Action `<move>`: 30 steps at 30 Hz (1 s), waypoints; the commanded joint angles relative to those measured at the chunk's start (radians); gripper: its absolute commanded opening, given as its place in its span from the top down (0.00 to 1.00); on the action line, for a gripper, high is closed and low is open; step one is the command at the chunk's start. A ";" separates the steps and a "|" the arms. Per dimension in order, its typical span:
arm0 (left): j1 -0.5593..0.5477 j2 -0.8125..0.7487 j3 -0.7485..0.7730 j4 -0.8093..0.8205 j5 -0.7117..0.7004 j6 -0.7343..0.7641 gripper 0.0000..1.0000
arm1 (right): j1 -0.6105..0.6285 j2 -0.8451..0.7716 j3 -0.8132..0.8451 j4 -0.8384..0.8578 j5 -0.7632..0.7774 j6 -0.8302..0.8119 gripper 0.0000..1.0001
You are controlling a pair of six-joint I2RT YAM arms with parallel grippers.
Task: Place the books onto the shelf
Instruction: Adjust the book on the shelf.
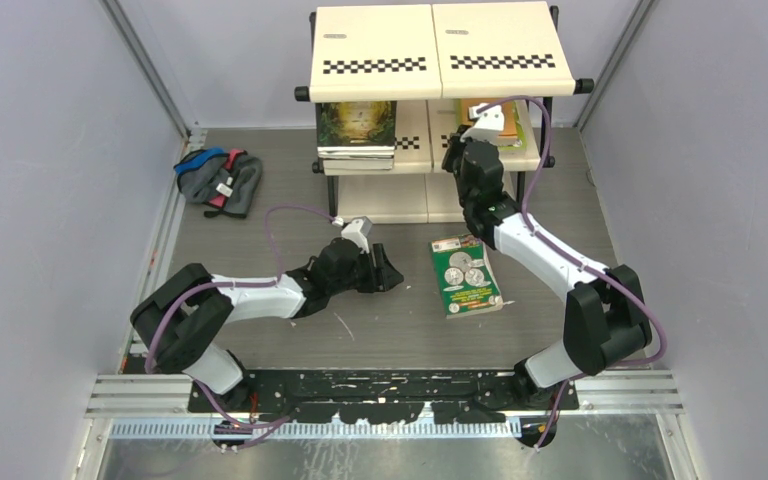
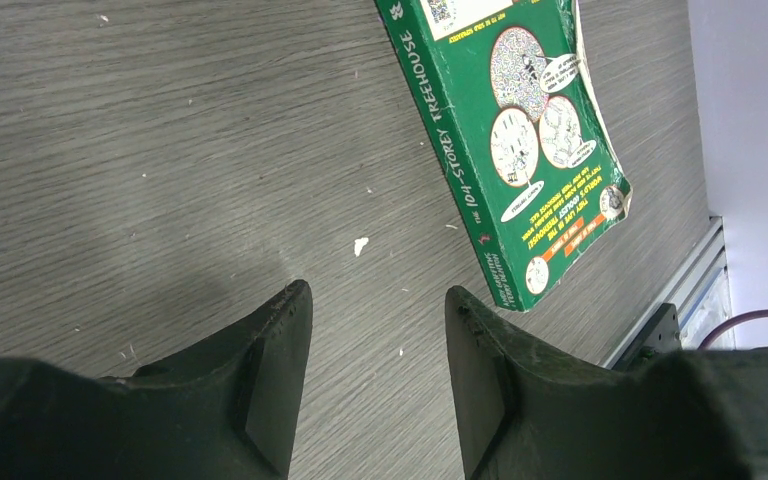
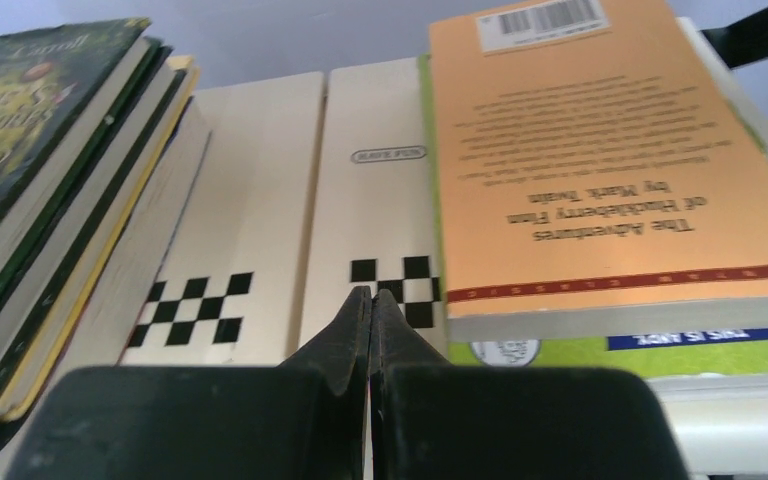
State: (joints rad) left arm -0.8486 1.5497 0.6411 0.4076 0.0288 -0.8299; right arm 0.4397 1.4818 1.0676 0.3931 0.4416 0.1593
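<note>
– Hovering my left gripper [image 2: 377,300] low over the grey wood-grain tabletop [image 2: 160,150] atm. Its fingers are spread fairly wide with nothing between them, just bare surface and a pale crumb [image 2: 360,245] a little ahead. The green paperback [image 2: 535,140] with the round cartoon panels on its cover lies flat on the table, ahead of the fingertips and off to one side, not touching them.

– ok, and the other arm? where are the rest of the books?

– My right gripper [image 3: 370,300] is pinched fully closed and has nothing in it. It's up at the middle tier of the shelf [image 1: 440,50], the rack of cream boards with black-and-white checkered strips on a black tube frame. On the left of that tier there's a stack of paperbacks [image 3: 40,180] lying flat, with a dark green-gold cover on top. On the right, an orange paperback [image 3: 600,170] lies back cover up on a lime green paperback [image 3: 660,355]. My closed fingertips point at the bare board between the two piles, close to the orange one's corner. Can't tell if they're touching it.

From overhead, the green paperback sits in front of the shelf, between my two arms. A grey-blue cloth bundle [image 1: 220,180] lies far left, well apart from everything.
</note>
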 commanded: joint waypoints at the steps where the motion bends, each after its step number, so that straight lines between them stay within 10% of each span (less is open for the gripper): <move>1: 0.005 -0.005 -0.003 0.053 0.009 0.003 0.48 | 0.015 -0.063 0.032 -0.002 -0.102 -0.006 0.99; 22: 0.002 -0.118 -0.042 0.043 0.027 0.005 0.44 | 0.077 -0.466 -0.037 -0.685 0.321 0.321 0.44; 30: -0.027 -0.047 -0.001 0.134 0.145 -0.011 0.41 | 0.077 -0.538 -0.174 -0.920 0.321 0.566 0.37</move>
State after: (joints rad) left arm -0.8577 1.4685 0.5999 0.4351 0.0887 -0.8330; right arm 0.5171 0.9695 0.9447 -0.3676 0.7353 0.5541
